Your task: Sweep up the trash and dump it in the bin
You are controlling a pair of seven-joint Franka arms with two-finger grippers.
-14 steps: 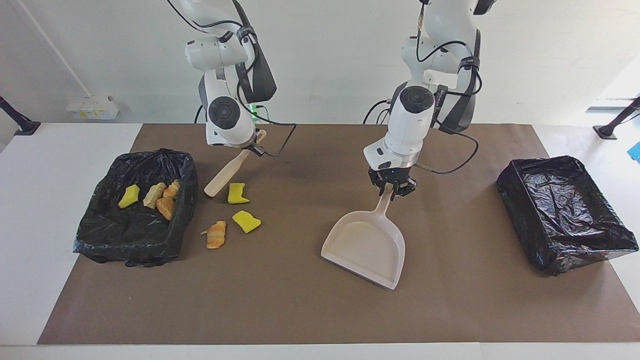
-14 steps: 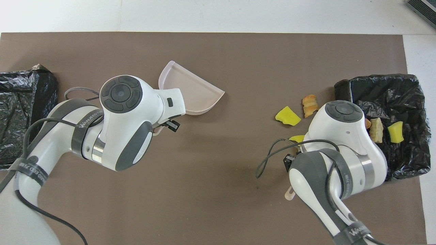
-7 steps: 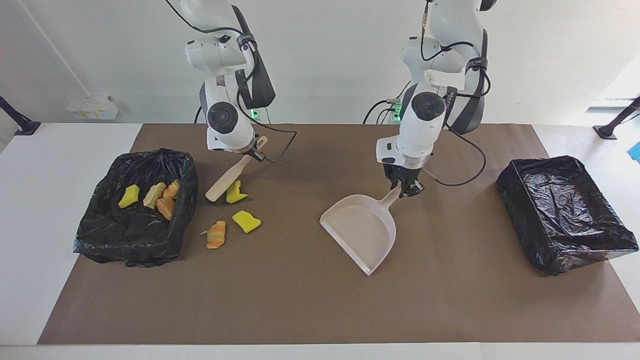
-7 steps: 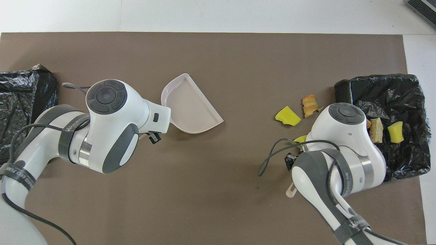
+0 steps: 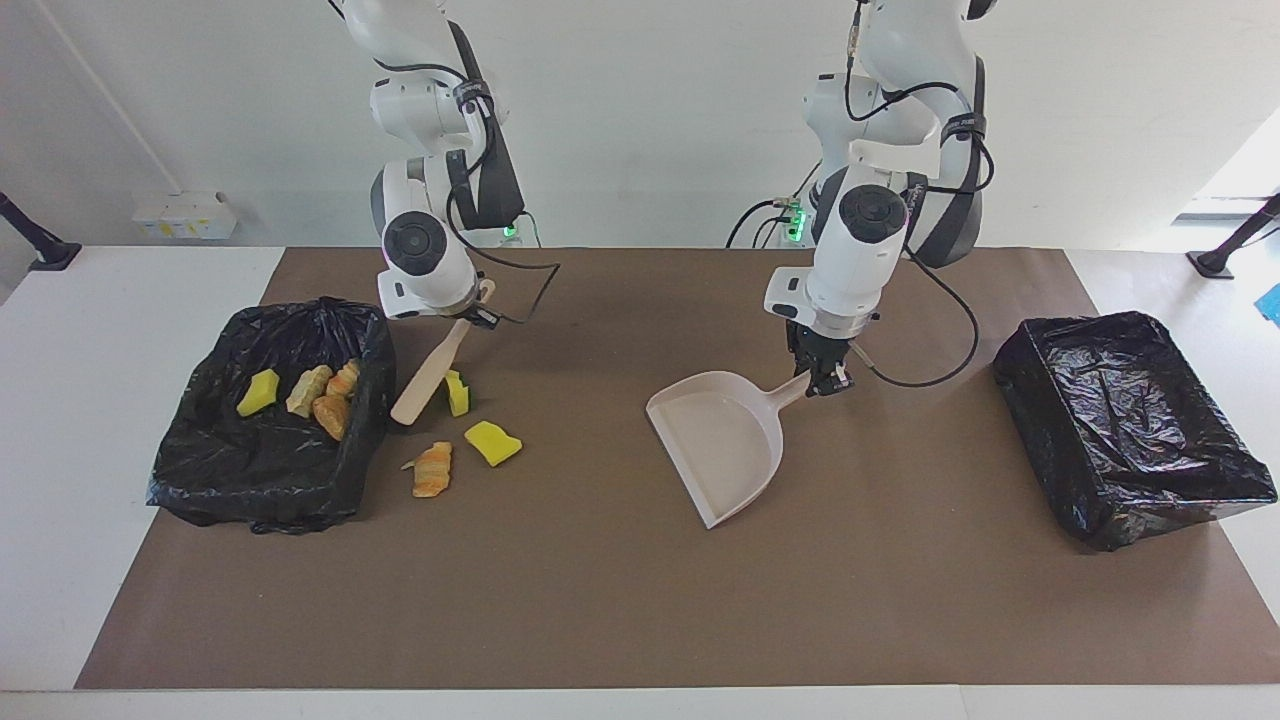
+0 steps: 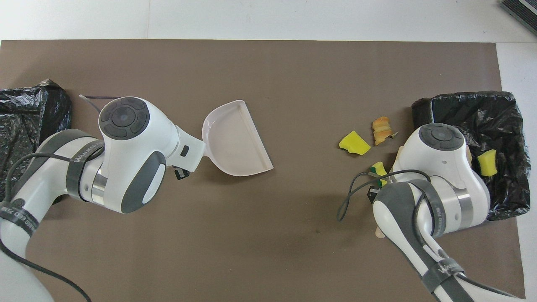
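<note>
Three scraps of trash lie on the brown mat beside the black-lined bin at the right arm's end: a yellow sponge chunk, a striped bread piece, and a second sponge chunk tipped on edge against the brush. Several more scraps lie inside that bin. My right gripper is shut on the brush's handle, its head down on the mat. My left gripper is shut on the handle of the beige dustpan, whose mouth faces the scraps.
A second black-lined bin stands at the left arm's end of the table, with nothing showing inside. The brown mat covers most of the table, with white table around it.
The left gripper drew back and swung the dustpan so its mouth turns toward the scraps. The right gripper moved the brush toward the bin, tipping the nearest sponge chunk on edge.
</note>
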